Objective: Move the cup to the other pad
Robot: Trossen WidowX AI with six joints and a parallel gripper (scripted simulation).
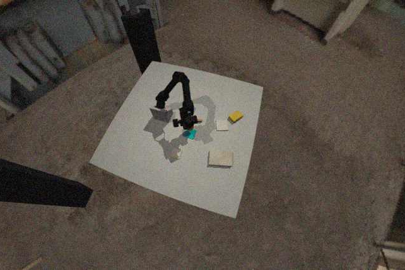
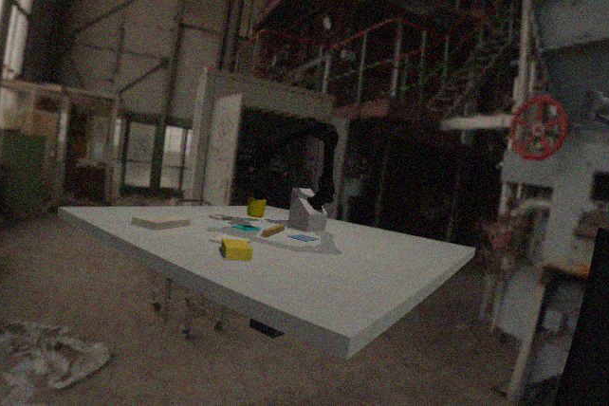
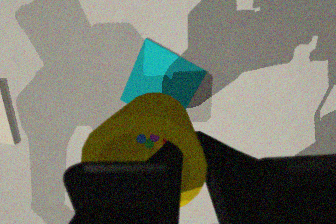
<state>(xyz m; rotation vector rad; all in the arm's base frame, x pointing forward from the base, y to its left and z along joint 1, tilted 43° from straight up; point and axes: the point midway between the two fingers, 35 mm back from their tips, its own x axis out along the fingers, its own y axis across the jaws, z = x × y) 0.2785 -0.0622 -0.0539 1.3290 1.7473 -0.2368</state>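
Note:
The yellow cup (image 1: 190, 128) (image 2: 256, 208) (image 3: 140, 117) is held above the table, looking upright. Several small marbles (image 3: 149, 139) lie inside it. My gripper (image 3: 187, 136) is shut on the cup's wall, with one finger inside the cup and one outside. The cyan pad (image 1: 191, 134) (image 2: 245, 228) (image 3: 157, 62) lies flat just beyond the cup in the wrist view, its near corner hidden by the cup. A dark shadow falls across part of the pad. The blue pad (image 2: 302, 237) lies nearer the arm's base, mostly hidden by the arm in the top view.
A wooden bar (image 1: 199, 120) (image 2: 272, 230) lies between the pads. A white square slab (image 1: 221, 125), a yellow block (image 1: 235, 116) (image 2: 236, 249) and a large cream slab (image 1: 220, 158) (image 2: 160, 221) lie farther out. A grey angular block (image 1: 161, 114) (image 2: 306, 215) stands at the arm's base.

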